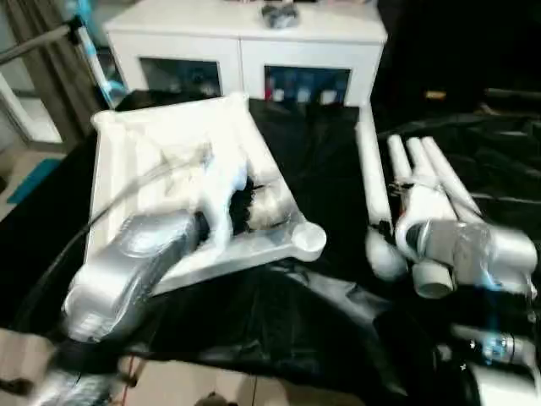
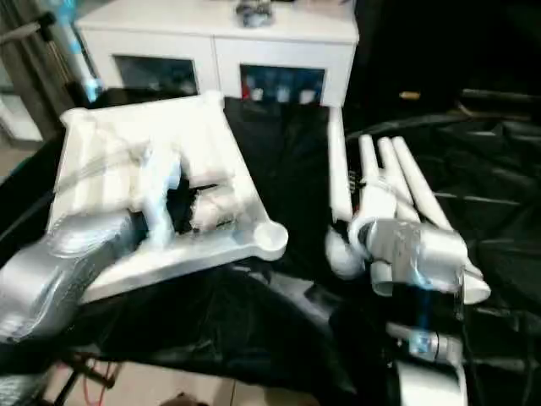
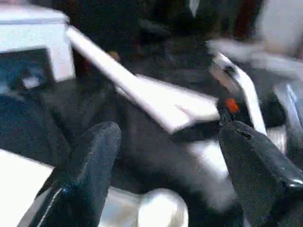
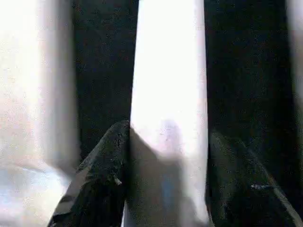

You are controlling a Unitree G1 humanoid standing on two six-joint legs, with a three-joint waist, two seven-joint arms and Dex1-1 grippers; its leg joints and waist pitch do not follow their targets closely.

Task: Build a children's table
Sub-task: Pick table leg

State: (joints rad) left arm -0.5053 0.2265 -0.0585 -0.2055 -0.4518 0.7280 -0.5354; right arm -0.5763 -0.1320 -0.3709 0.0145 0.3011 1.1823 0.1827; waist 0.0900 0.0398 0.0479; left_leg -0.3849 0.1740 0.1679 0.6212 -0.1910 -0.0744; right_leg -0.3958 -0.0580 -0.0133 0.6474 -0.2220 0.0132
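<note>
1. The tabletop [image 1: 169, 161], ribbed white plastic lying underside up on the black cloth [image 1: 321, 186], has a rounded socket [image 1: 309, 239] at its near right corner.
2. Above that socket, the left gripper [image 3: 165, 175] hangs spread and empty.
3. Right of the tabletop lie four smooth tapered legs [image 1: 370, 173], with bare cloth between.
4. The right gripper [image 4: 168, 179] clamps one leg [image 4: 168, 85].

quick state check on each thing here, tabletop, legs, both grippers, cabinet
tabletop: underside up on the black cloth, no legs fitted
legs: four, lying side by side on the cloth
left gripper: open, above the tabletop's near corner
right gripper: fingers on either side of one leg
cabinet: doors shut
</note>
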